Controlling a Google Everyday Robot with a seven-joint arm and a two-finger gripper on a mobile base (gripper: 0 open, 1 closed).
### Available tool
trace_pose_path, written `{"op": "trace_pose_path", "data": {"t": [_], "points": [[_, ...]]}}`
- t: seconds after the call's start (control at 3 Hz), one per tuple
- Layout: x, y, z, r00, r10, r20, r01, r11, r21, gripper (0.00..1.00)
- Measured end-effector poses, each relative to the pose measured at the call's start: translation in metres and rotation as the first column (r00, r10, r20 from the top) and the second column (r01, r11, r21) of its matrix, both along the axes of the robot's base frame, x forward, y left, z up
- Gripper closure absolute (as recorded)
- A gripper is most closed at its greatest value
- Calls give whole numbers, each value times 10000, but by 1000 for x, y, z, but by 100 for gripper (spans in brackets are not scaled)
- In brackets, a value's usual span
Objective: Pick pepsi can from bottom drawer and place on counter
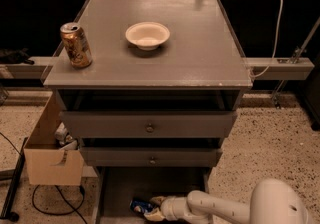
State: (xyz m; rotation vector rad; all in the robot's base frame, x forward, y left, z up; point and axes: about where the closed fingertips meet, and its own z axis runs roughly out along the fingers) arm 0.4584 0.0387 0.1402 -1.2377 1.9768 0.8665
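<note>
In the single camera view, the bottom drawer stood pulled out at the lower edge, its front end cut off by the frame and its interior dim. The pepsi can lay on its side on the drawer floor, only a small blue patch of it legible. The gripper sat low in that drawer right at the can's right end, at the tip of a pale arm reaching in from the lower right; it was nearly closed and still closing on the can. The arm's rounded white housing was cropped at the corner. Above, the counter carried one white bowl near its middle and one gold-brown can upright by its left edge, well apart. That made two cans in all. There were three drawers: the bottom one plus two upper drawers, each with one knob. One cardboard box stood on the floor left of the cabinet, its contents unclear.
</note>
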Motion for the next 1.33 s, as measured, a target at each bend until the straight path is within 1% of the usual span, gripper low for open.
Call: {"op": "trace_pose_path", "data": {"t": [0.33, 0.67, 1.0, 1.33], "points": [[0, 0, 0, 10000, 1, -1, -1, 10000, 1, 100], [0, 0, 0, 10000, 9, -6, -9, 10000, 1, 100], [3, 1, 7, 9996, 275, -47, -275, 9996, -58, 100], [17, -8, 28, 9986, 525, 31, -525, 9986, 68, 100]]}}
